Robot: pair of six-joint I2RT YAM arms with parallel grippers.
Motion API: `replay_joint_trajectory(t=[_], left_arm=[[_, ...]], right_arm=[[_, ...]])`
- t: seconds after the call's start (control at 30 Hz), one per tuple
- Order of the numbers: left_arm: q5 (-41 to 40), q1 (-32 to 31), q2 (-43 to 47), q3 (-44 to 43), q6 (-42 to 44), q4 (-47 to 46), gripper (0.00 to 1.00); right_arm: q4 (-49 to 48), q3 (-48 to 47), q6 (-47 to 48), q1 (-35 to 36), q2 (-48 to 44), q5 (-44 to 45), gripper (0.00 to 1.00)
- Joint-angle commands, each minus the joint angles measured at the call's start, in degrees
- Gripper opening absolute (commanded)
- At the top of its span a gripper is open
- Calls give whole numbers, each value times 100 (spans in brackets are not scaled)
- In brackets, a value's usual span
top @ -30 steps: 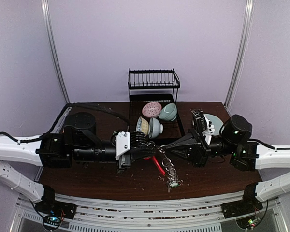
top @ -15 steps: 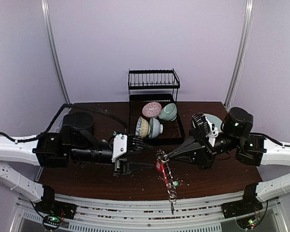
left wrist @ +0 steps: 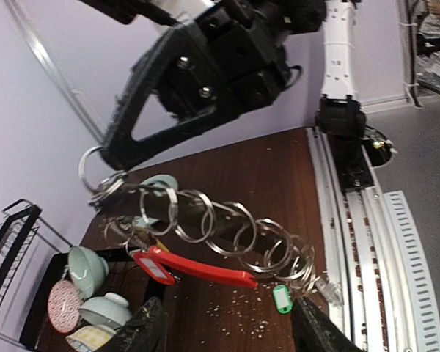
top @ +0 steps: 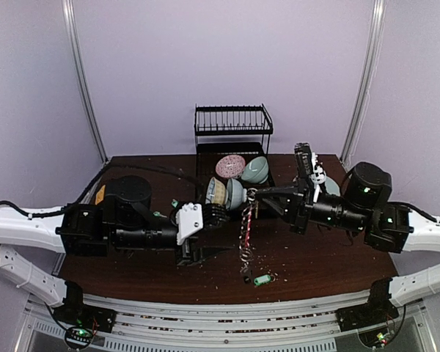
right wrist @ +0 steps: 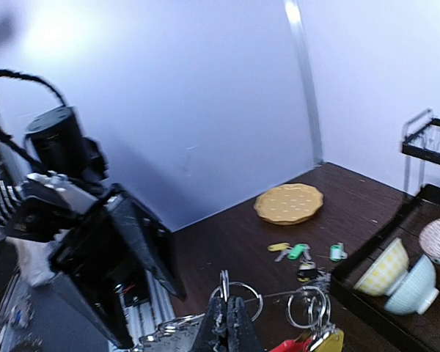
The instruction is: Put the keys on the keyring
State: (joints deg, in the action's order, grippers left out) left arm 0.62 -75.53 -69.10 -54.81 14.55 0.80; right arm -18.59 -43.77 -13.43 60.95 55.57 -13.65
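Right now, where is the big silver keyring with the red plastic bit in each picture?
Top external: the big silver metal keyring with a red plastic sleeve hangs at centre.
Left wrist: the keyring stretches across the middle.
Right wrist: the keyring sits at bottom centre.
Shared landmark: the yellow-checked ceramic bowl, in all three.

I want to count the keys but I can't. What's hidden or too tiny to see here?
Loose keys: tiny in the right wrist view; the left arm hides most in the top view.
Keyring: right wrist view's bottom edge cuts it off; its rings overlap too much to count.
Left hand: only fingertips show at the left wrist view's bottom edge.
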Motion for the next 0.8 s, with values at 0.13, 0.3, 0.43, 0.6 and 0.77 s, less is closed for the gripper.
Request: replay_joint_trajectory(t=[0.13,0.3,0.43,0.6,0.77], left_arm=[[-1254,276,169,-14,-630,-488,63],[-817,277,-443,-414,-906,-631,72],[-748,275,-824,-598,-1154,-1000,74],[-1025,275,-1175,-826,-1259,-952,73],[-1641,283,-1167,-757,-1267,-1058,68]], right_arm=[[300,-340,-646,395,295,3644,0],[271,-478,-634,502,561,3812,0],[219,-510,-575,523,675,3795,0],[206,-501,-560,548,685,3773,0],[132,-466,-504,579,682,3641,0]])
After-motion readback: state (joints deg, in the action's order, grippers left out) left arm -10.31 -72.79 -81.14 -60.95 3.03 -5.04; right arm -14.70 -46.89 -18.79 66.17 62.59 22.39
